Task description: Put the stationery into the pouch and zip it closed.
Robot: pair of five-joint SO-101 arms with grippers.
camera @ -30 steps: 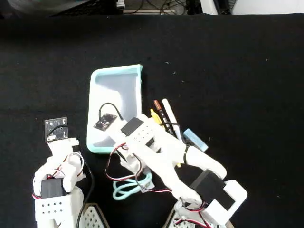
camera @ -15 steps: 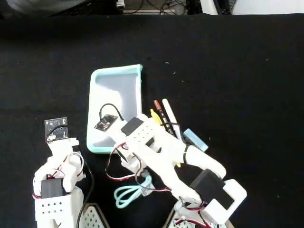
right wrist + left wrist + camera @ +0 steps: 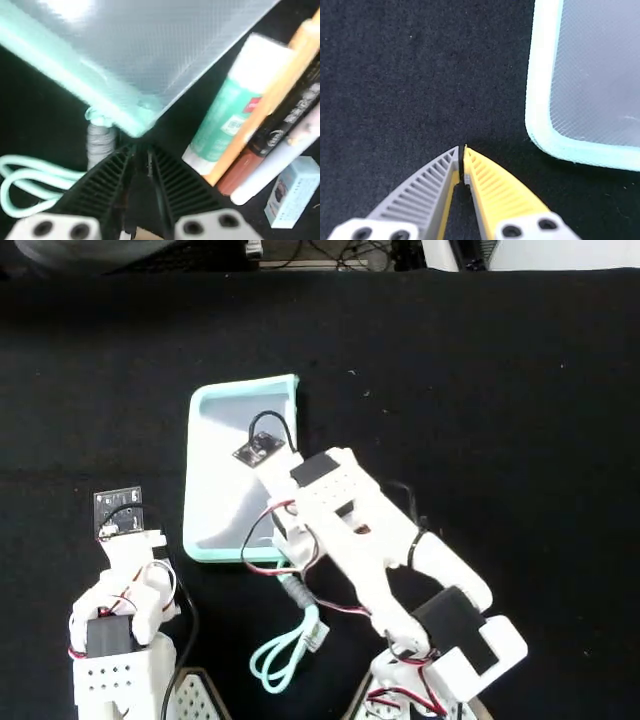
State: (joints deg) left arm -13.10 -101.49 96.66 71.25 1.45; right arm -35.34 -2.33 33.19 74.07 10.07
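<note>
The right end effector [image 3: 142, 150] is clenched: its two black fingers [image 3: 180, 185] lie pressed almost together, with only a sliver of gap. Their tips sit right against the lower corner of the pouch [image 3: 165, 50]. Whether a bit of the mint edge is caught between them cannot be told. Just beside the tips, a grey zipper pull [image 3: 100, 142] hangs from that corner, and a mint cord loop [image 3: 283, 655] trails from it onto the black tabletop [image 3: 500, 390] at the lower middle of the high view.

The pouch lies flat, left of centre in the high view, and the right arm [image 3: 370, 550] reaches over its right edge from the lower right.

The stationery lies outside the pouch, on the tabletop alongside it. There is a green-and-white glue stick [image 3: 225, 117], an orange pen [image 3: 265, 105], a brown-ended pen [image 3: 240, 175] and a white pen [image 3: 280, 162], all packed side by side. A small pale blue eraser [image 3: 290, 192] sits just beyond them.

The left end effector [image 3: 461, 150] is also shut and holds nothing, its grey and yellow fingers meeting at the tips. It hangs over bare tabletop near another corner of the pouch but apart from it. The left arm [image 3: 120, 620] sits at the lower left of the high view.
</note>
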